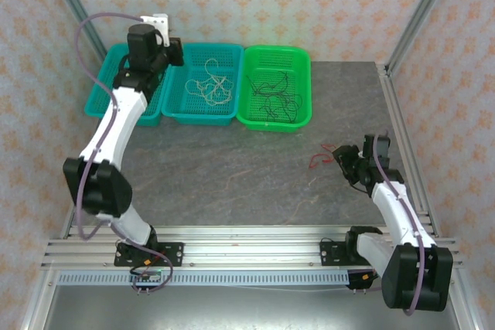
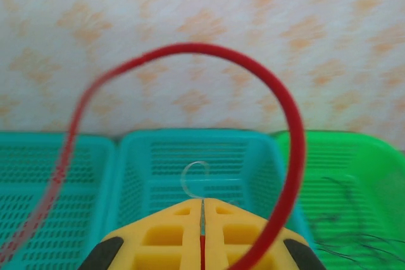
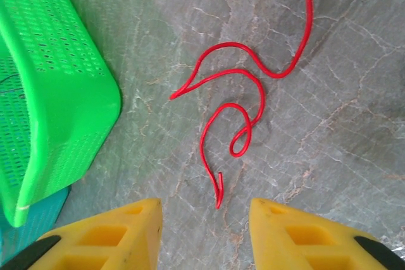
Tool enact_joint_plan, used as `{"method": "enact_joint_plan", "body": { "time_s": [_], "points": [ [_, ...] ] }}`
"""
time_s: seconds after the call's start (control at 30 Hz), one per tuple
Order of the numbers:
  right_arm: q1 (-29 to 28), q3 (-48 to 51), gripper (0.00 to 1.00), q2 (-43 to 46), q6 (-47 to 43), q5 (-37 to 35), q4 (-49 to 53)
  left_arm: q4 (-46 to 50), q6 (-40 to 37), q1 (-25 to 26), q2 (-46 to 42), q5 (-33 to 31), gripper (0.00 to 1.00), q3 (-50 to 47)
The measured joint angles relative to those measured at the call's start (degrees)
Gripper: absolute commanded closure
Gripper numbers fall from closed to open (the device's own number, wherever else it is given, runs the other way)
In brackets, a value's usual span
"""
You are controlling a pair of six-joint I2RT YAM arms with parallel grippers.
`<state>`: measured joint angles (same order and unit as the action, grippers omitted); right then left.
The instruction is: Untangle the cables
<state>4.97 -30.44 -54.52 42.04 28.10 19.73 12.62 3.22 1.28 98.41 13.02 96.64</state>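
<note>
Grey tabletop (image 3: 342, 156), red cable (image 3: 262, 96) before right gripper (image 3: 202, 207)

Left arm (image 1: 116, 129) is reaching far forward from its base, with the elbow bending low at the near left and the forearm extending away to the far left. Left gripper (image 1: 173, 52) is pointing rightward. On the left wrist view its yellow fingers (image 2: 158, 238) are pressing together, pinching a red cable (image 2: 291, 124). Right arm (image 1: 398, 206) is folding back at the near right, with the forearm angling forward. Right gripper (image 1: 342, 158) is sitting low and pointing left. Its fingers (image 3: 120, 229) are standing well apart and gripping nothing.
</note>
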Motion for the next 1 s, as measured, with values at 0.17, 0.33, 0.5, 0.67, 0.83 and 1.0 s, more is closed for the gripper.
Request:
{"method": "enact_joint_plan", "body": {
  "time_s": [0.17, 0.33, 0.5, 0.67, 0.83, 1.0],
  "points": [
    [0.0, 0.0, 0.59, 2.64, -0.04, 0.02, 0.5, 3.58, 0.66, -8.55, 12.37, -1.14, 1.0, 5.75],
    [0.0, 0.0, 0.58, 3.96, -0.26, 0.02, 2.25, 8.79, 1.66, -14.56, 21.35, -1.49, 0.52, 10.56],
    [0.0, 0.0, 0.58, 4.0, -0.07, 0.02, 2.56, 11.72, 4.39, -15.85, 20.72, -0.57, 0.02, 10.6],
    [0.0, 0.0, 0.58, 2.97, -0.04, 0.02, 2.54, 11.1, 9.05, -15.63, 10.54, 2.82, 0.0, 2.91],
    [0.0, -0.79, 0.57, 1.33, -0.04, -0.26, 2.54, 5.75, 14.67, -13.4, -6.32, 6.91, 0.0, -9.7],
    [0.0, -1.64, 0.54, 0.46, -0.02, -2.21, 2.14, 2.12, 15.85, 1.73, -19.28, 9.11, 0.0, -17.55]
  ]
}}
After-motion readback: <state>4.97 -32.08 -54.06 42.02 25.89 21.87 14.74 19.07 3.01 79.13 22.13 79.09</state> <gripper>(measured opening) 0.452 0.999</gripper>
